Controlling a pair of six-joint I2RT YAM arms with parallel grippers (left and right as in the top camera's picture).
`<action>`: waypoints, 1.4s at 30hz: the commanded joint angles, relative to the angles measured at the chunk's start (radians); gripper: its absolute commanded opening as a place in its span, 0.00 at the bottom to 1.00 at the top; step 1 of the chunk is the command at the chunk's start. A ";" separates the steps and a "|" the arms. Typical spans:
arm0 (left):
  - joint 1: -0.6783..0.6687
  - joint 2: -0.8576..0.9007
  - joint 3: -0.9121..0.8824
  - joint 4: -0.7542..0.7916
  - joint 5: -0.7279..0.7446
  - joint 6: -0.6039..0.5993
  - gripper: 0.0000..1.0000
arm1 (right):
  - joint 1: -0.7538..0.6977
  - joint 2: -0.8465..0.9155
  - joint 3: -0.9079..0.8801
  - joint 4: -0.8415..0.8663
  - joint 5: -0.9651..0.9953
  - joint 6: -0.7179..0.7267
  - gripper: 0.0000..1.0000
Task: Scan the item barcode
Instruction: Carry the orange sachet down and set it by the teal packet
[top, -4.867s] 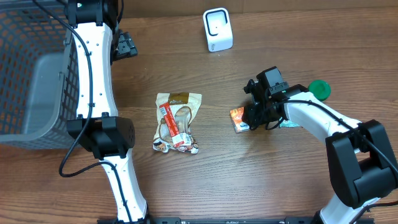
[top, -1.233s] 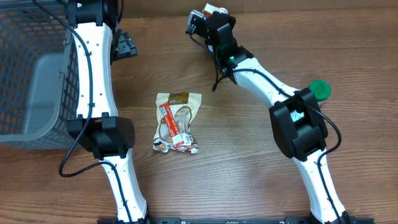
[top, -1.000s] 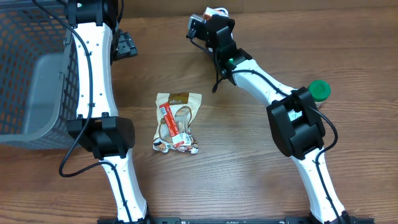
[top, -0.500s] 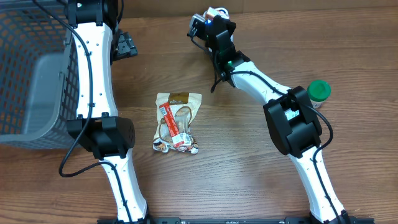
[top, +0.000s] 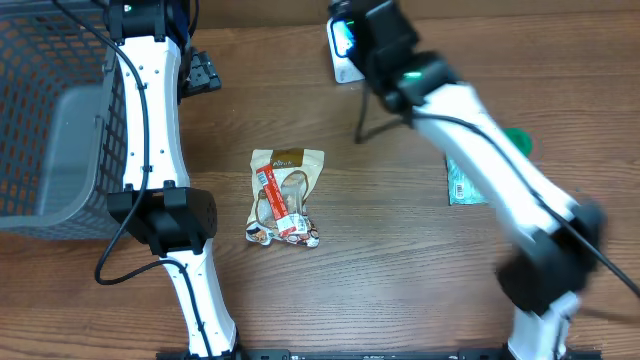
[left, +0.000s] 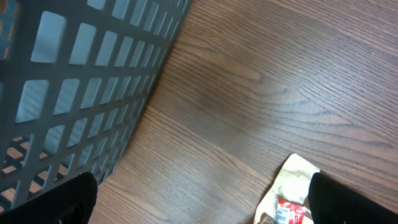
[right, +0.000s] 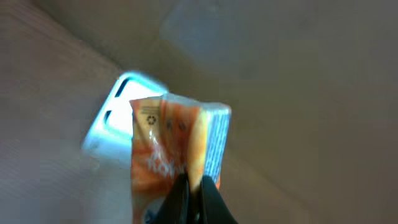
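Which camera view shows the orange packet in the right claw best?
The right wrist view. There the orange packet fills the centre, pinched by the right claw, in front of the white scanner. In the overhead view the right arm covers it, so it cannot be made out. The left wrist view does not show it.

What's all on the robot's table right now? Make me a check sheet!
Surface: wooden table, no spills seen.
Job's things: orange packet held up in front of the white scanner.
Clutter: snack bag, teal packet, green lid.
Grippers: right gripper shut on the orange packet; left gripper open, holding nothing.
Cables: black cable hangs under the right arm.
Surroundings: grey basket at the table's left.
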 joint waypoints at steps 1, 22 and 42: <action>-0.003 -0.019 0.006 -0.001 -0.013 0.000 1.00 | -0.048 -0.147 0.012 -0.187 -0.168 0.272 0.03; -0.003 -0.019 0.006 -0.001 -0.013 0.000 1.00 | -0.459 -0.183 -0.580 -0.394 -0.488 0.304 0.05; -0.003 -0.019 0.006 -0.001 -0.013 0.000 1.00 | -0.447 -0.208 -0.612 -0.254 -0.462 0.438 0.55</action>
